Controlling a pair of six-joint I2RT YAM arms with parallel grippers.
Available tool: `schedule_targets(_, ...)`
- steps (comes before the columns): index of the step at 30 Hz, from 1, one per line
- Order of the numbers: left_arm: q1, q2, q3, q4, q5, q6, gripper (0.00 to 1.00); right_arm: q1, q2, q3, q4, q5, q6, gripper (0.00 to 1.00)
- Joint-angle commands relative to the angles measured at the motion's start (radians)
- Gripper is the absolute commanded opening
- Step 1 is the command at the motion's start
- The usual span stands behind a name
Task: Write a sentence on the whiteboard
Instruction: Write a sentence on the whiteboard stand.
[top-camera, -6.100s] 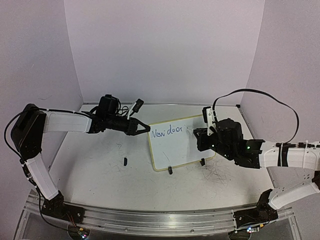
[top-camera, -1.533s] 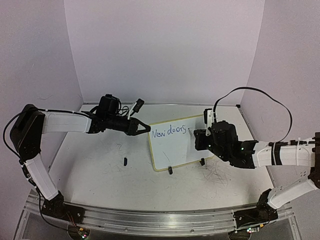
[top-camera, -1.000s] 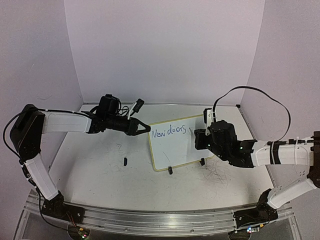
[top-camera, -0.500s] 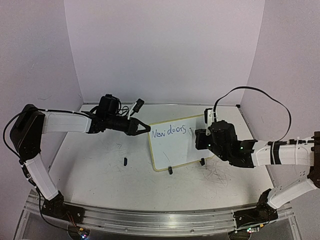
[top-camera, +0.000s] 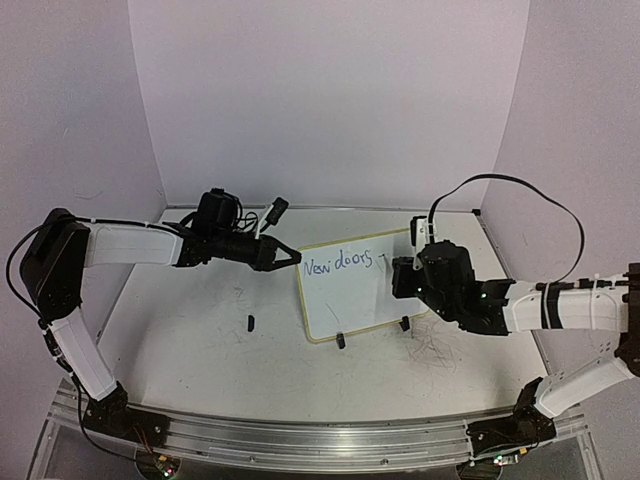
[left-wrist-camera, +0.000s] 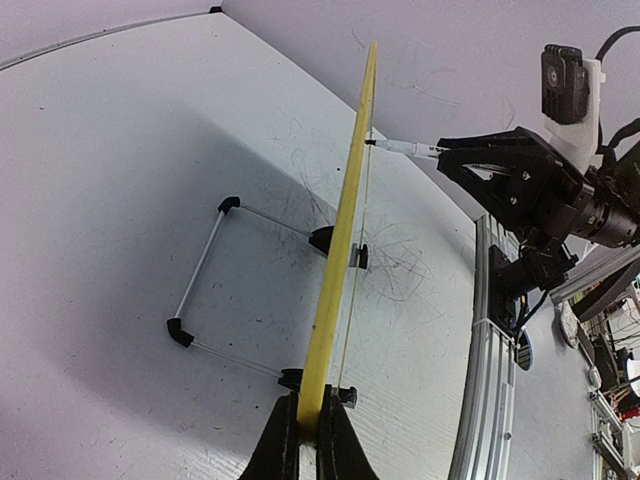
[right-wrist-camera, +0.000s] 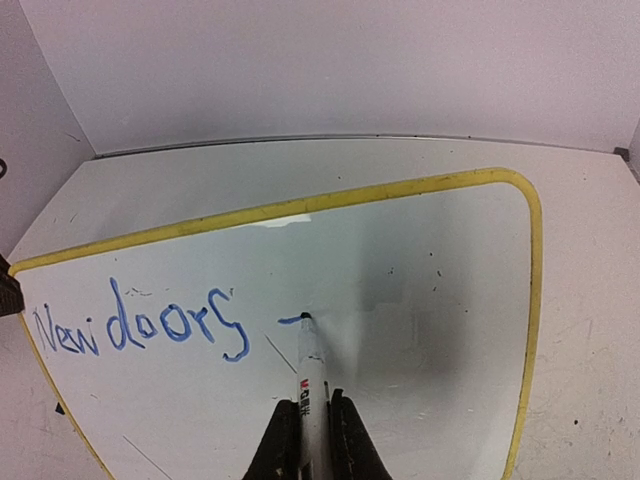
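The whiteboard (top-camera: 350, 290) stands tilted on two black feet at mid-table. Blue script on it (right-wrist-camera: 140, 328) reads "New doors", with a short fresh dash beside it. My left gripper (top-camera: 292, 258) is shut on the board's left frame edge, seen edge-on in the left wrist view (left-wrist-camera: 340, 240). My right gripper (top-camera: 400, 277) is shut on a white marker (right-wrist-camera: 314, 375). The marker tip touches the board at the dash's right end (right-wrist-camera: 304, 317), to the right of "doors".
A small black cap-like piece (top-camera: 249, 322) lies on the table left of the board. Grey scribble marks (top-camera: 435, 350) cover the table at the board's lower right. The board's wire stand (left-wrist-camera: 215, 280) sticks out behind it. White walls enclose the table.
The word went from "New door" to "New doors". In the last second a short blue dash appeared right of "doors" as the marker tip moved right. The left arm has not moved.
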Motion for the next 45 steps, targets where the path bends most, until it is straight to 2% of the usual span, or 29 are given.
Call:
schedule_targets(1, -0.009, -0.02, -0.001, -0.064, -0.013, 0.035, 0.0, -0.005, 0.02, 0.053, 0.039, 0.01, -0.021, 0.0)
schedule_targets(15, -0.011, -0.021, -0.001, -0.064, -0.012, 0.035, 0.0, -0.004, 0.032, 0.051, 0.037, -0.034, -0.02, 0.0)
schedule_targets(28, -0.012, -0.024, -0.003, -0.064, -0.013, 0.035, 0.0, -0.004, -0.008, -0.003, -0.003, -0.031, 0.03, 0.0)
schedule_targets(45, -0.012, -0.023, 0.0, -0.064, -0.011, 0.036, 0.0, -0.011, -0.08, 0.002, 0.019, -0.028, 0.006, 0.0)
